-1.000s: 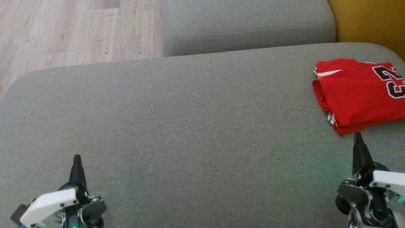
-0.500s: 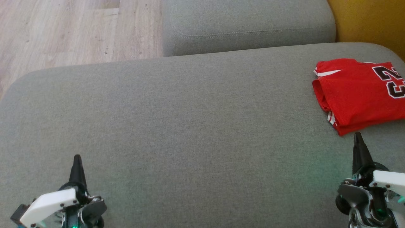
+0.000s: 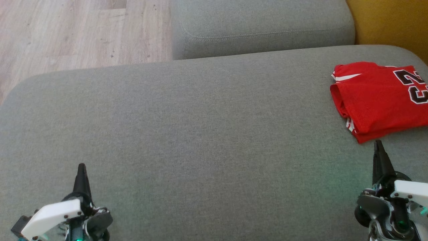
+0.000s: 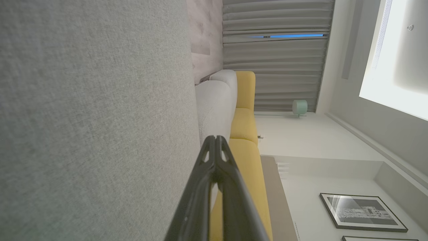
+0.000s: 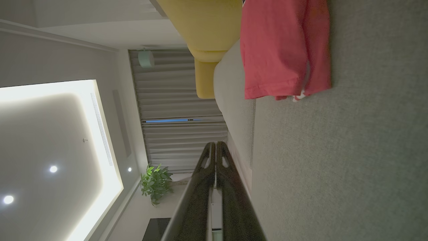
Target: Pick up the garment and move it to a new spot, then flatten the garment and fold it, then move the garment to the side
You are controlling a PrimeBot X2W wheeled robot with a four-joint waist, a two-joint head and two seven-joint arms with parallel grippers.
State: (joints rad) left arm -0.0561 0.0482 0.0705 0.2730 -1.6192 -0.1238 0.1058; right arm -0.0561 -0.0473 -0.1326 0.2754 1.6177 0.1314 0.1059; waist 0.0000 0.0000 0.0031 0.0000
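Folded red sports jersey (image 3: 381,97) with black white-edged numerals and white trim lies flat on the broad grey fabric seat cushion (image 3: 200,127), at that cushion's far right end; the head view's right edge cuts it off. Right gripper (image 3: 378,142) hovers over the cushion's near right part, tip just short of the jersey's nearest corner and not touching it. In the right wrist view its jaws are pressed together, nothing between them, with bare cushion separating them from the jersey's hem. Left gripper (image 3: 81,166) sits over the cushion's near left part, well apart from the jersey, jaws likewise closed tip to tip and empty. Pale wood-plank floor (image 3: 77,33) lies beyond the cushion's far left edge.
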